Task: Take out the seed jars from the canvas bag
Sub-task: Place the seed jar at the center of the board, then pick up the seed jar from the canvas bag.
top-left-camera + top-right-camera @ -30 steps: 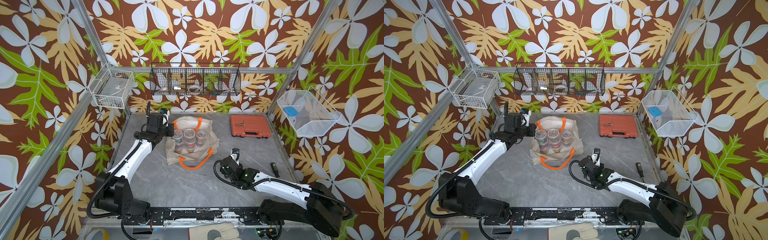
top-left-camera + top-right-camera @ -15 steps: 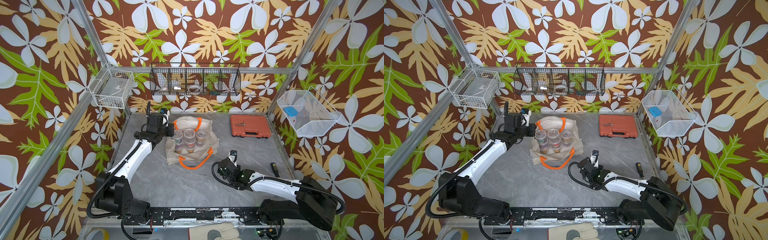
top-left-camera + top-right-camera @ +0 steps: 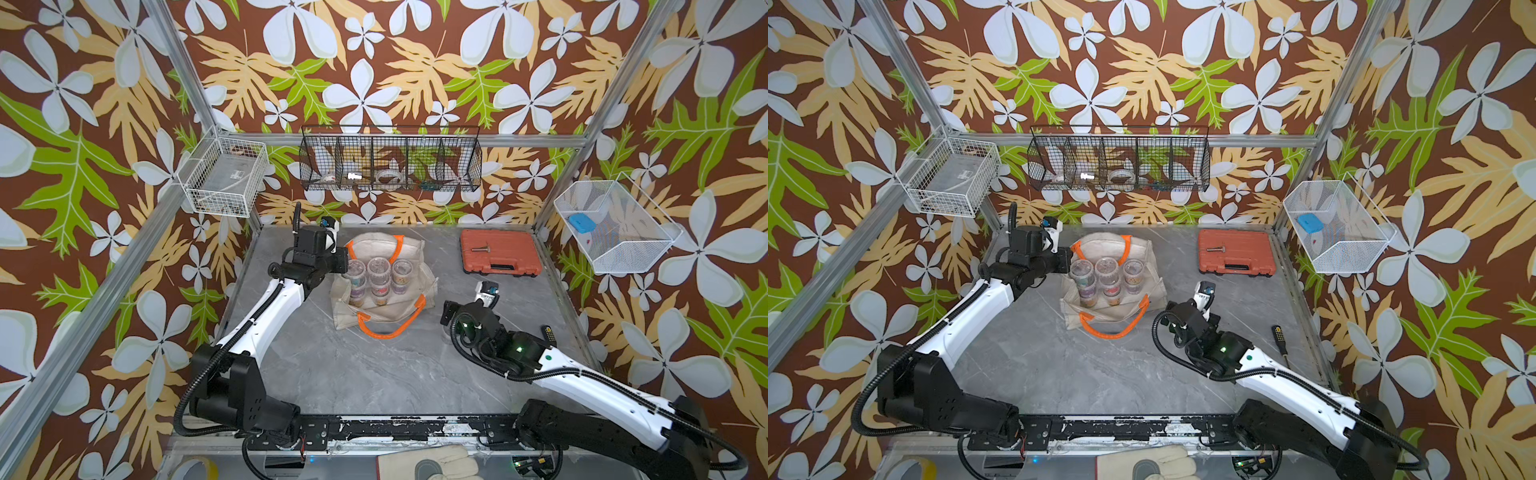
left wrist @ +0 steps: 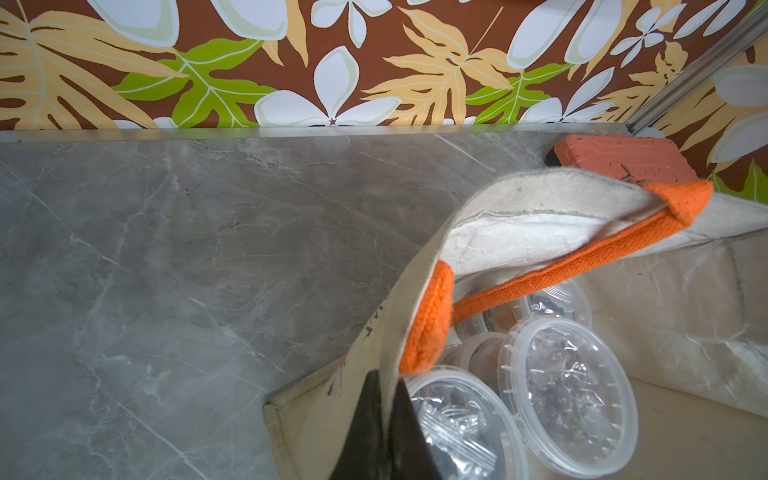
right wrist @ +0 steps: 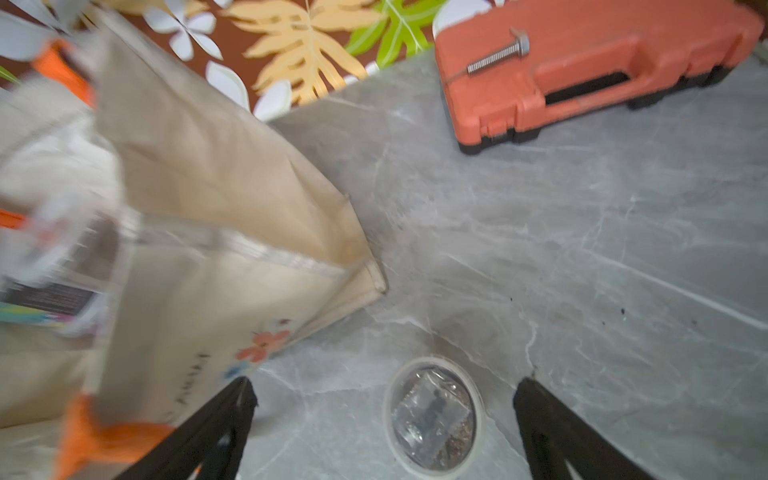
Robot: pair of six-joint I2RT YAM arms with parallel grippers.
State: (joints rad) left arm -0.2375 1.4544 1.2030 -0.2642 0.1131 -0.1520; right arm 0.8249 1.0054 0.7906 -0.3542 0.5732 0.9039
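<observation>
Jaws of the right gripper point(image 5: 384, 388) stand wide apart and grip nothing. Those of the left gripper point(image 4: 384, 401) are pinched tight on the cloth rim of the canvas bag point(image 4: 415, 266).

Nearest, a pale work glove point(image 3: 428, 461) lies below the table's front rail. On the grey table point(image 3: 353, 374), right of centre, a single seed jar point(image 5: 434, 415) stands upright, lid up, between the right gripper's fingers point(image 5: 232, 415) and clear of both. In both top views the gripper hides most of it. A screwdriver point(image 3: 1280, 338) lies further right, by the table's edge.

Past the jar, mid-table, the canvas bag lies open with one orange handle point(image 3: 390, 328) on its near side. Inside, the other seed jars point(image 3: 379, 266) sit in three stacks. The left gripper holds the bag's far left corner.

At the far right an orange-red tool case point(image 3: 500, 253) lies closed, with a bolt point(image 3: 480, 249) on its lid. A black wire basket point(image 3: 390, 162) hangs on the far wall.
</observation>
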